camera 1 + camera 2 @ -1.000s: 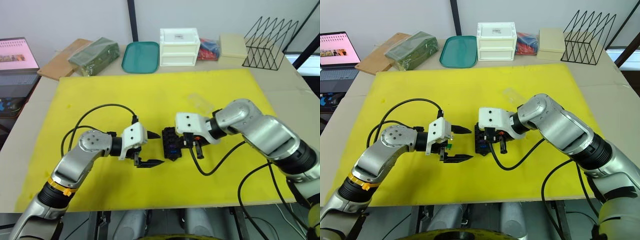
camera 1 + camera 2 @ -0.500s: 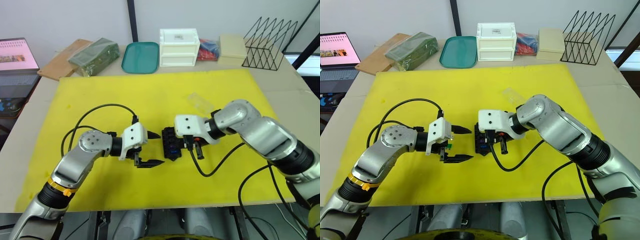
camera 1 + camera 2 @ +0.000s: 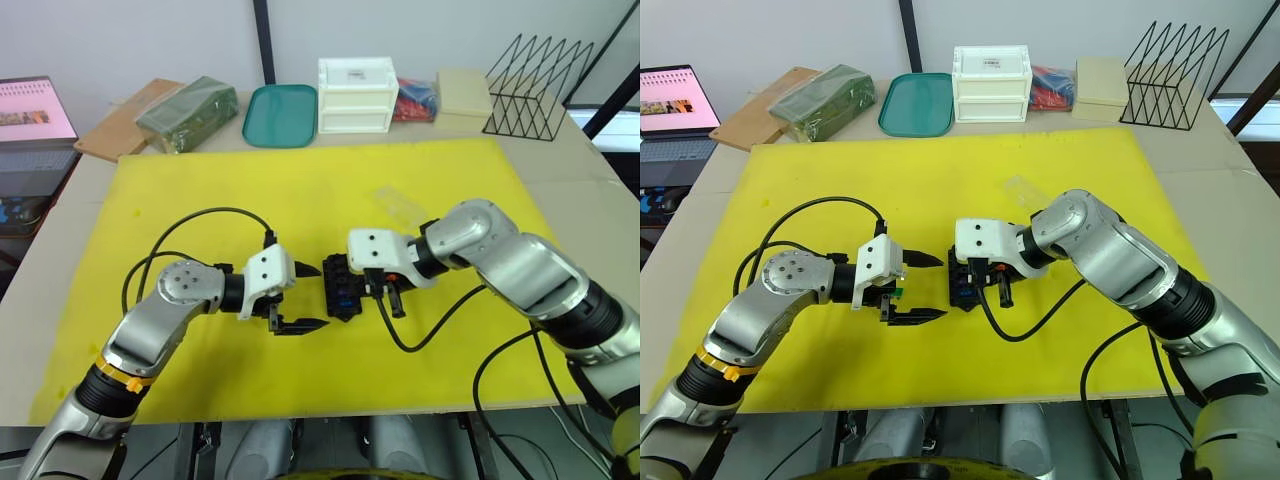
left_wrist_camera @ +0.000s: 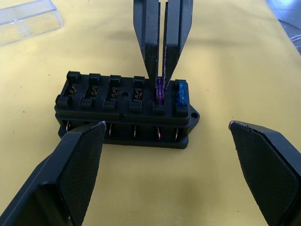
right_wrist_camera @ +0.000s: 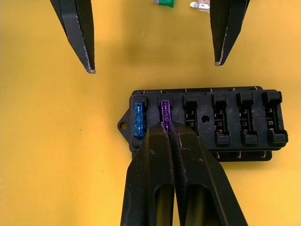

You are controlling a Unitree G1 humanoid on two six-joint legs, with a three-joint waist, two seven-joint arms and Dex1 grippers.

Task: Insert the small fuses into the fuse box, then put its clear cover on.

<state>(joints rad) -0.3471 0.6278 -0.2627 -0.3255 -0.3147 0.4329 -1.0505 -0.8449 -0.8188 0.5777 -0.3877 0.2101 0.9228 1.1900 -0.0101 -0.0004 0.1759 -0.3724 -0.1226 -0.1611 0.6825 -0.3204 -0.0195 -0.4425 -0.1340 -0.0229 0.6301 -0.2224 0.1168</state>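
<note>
Right gripper [image 5: 170, 131] pinched a purple fuse [image 5: 165, 113] in the fuse box [image 5: 207, 122], beside the blue fuse [image 5: 138, 120]; left gripper [image 3: 303, 296] stood wide open, empty, just beside.

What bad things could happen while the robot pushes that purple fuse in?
1. The right gripper pinches the purple fuse by its thin top in the fuse box's second slot; a tilted push might jam or bend it.
2. The blue fuse sits right beside it, so the gripper could bump it.
3. The left gripper is open and apart from the box, so the box may slide on the yellow mat.
</note>
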